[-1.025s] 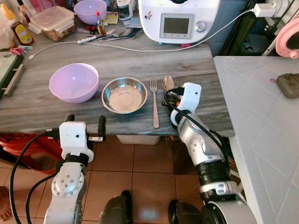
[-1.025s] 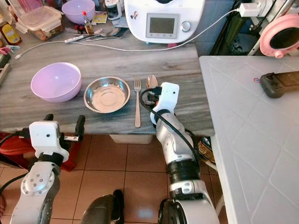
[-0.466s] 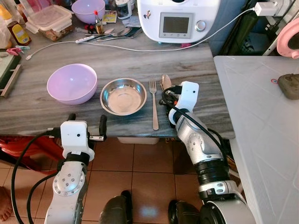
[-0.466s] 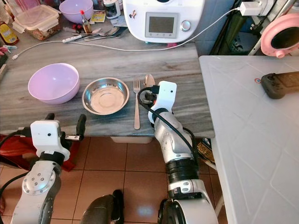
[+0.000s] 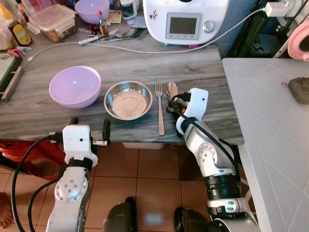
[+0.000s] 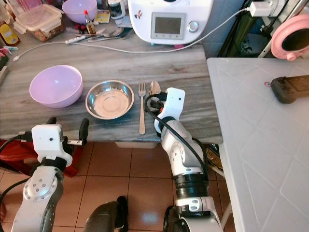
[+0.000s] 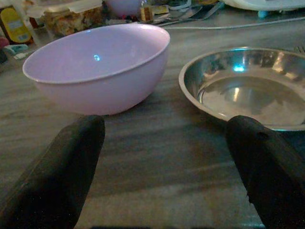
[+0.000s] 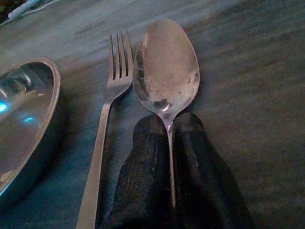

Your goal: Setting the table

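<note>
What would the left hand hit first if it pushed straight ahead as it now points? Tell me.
Likely the purple bowl: the left hand points at the bare tabletop between the purple bowl and the steel bowl, but its left finger points at the purple one. Open this wide, its fingers could graze either dish; depth is unclear.

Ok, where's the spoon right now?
The spoon is pinched in the right gripper, low over the grey table, just right of the fork beside the steel bowl.
</note>
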Robot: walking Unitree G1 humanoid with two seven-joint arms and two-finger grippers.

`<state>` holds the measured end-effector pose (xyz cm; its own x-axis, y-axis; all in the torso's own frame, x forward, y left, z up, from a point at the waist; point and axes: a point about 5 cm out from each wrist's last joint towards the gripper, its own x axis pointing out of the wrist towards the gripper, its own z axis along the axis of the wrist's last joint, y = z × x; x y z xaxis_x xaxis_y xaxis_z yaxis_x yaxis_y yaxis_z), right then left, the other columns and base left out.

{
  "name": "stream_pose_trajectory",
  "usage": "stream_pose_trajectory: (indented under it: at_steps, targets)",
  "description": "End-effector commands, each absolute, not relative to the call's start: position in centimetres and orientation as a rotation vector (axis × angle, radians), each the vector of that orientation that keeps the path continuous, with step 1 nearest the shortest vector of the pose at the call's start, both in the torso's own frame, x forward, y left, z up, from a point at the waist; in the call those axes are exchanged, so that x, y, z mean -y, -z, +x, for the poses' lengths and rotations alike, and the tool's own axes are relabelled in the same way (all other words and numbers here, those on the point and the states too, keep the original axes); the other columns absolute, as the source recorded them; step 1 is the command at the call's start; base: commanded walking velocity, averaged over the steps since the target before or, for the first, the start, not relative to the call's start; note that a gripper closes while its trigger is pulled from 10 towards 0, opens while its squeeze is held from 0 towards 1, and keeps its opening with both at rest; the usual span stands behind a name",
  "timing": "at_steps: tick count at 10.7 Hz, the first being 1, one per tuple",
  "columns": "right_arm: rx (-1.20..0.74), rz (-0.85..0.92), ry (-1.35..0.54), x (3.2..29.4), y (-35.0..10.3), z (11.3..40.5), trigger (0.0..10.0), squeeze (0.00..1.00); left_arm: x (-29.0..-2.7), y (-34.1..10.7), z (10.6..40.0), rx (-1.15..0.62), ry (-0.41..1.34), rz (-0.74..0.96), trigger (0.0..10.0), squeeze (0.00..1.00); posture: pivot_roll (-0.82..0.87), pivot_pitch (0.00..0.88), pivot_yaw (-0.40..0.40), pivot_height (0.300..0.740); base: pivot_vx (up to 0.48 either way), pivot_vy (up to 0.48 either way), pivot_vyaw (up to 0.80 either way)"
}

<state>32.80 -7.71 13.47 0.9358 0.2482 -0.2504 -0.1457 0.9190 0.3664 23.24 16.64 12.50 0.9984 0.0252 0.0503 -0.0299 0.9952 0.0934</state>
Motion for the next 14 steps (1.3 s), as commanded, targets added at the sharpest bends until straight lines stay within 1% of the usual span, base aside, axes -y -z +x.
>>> stream_pose_trajectory:
  at_steps: [1, 2, 4, 7, 9, 11, 12, 13, 14]
  targets:
    - [-0.465, 0.373, -0.179, 7.6, -10.0, 31.5, 10.0, 0.12, -16.7, -12.0, 23.2, 0.023, -0.019, 0.101, 10.0, 0.0, 0.06, 0.197, 0.038, 0.74, 0.0, 0.0, 0.0]
    - [-0.469, 0.36, -0.179, 7.7, -9.9, 31.4, 10.0, 1.0, -16.7, -12.0, 23.2, 0.022, -0.021, 0.102, 10.0, 0.0, 0.06, 0.194, 0.037, 0.74, 0.0, 0.0, 0.0]
    - [-0.433, 0.321, -0.161, 8.4, -10.2, 31.8, 10.0, 1.0, -16.8, -12.0, 23.3, 0.023, -0.021, 0.104, 10.0, 0.0, 0.06, 0.19, 0.037, 0.74, 0.0, 0.0, 0.0]
    - [-0.323, 0.285, -0.138, 9.3, -11.9, 32.7, 10.0, 1.0, -16.7, -12.0, 23.4, 0.028, -0.02, 0.106, 10.0, 0.0, 0.06, 0.185, 0.039, 0.74, 0.0, 0.0, 0.0]
    - [-0.285, 0.279, -0.113, 9.9, -12.6, 32.6, 10.0, 1.0, -16.7, -12.0, 23.4, 0.029, -0.018, 0.107, 10.0, 0.0, 0.06, 0.185, 0.039, 0.74, 0.0, 0.0, 0.0]
    - [-0.306, 0.28, -0.096, 10.4, -11.9, 32.2, 10.0, 1.0, -16.7, -12.0, 23.4, 0.027, -0.016, 0.107, 10.0, 0.0, 0.06, 0.19, 0.04, 0.74, 0.0, 0.0, 0.0]
    - [-0.356, 0.27, -0.089, 10.4, -11.1, 32.1, 10.0, 0.26, -16.7, -12.0, 23.4, 0.027, -0.015, 0.105, 10.0, 0.0, 0.06, 0.192, 0.041, 0.74, 0.0, 0.0, 0.0]
    - [-0.386, 0.243, -0.085, 10.5, -10.7, 32.1, 4.8, 0.0, -16.7, -12.0, 23.3, 0.026, -0.015, 0.105, 10.0, 0.0, 0.06, 0.193, 0.042, 0.74, 0.0, 0.0, 0.0]
    - [-0.414, 0.209, -0.09, 10.6, -10.2, 32.2, 1.6, 0.0, -16.7, -12.1, 23.3, 0.026, -0.014, 0.105, 10.0, 0.0, 0.07, 0.196, 0.042, 0.74, 0.0, 0.0, 0.0]
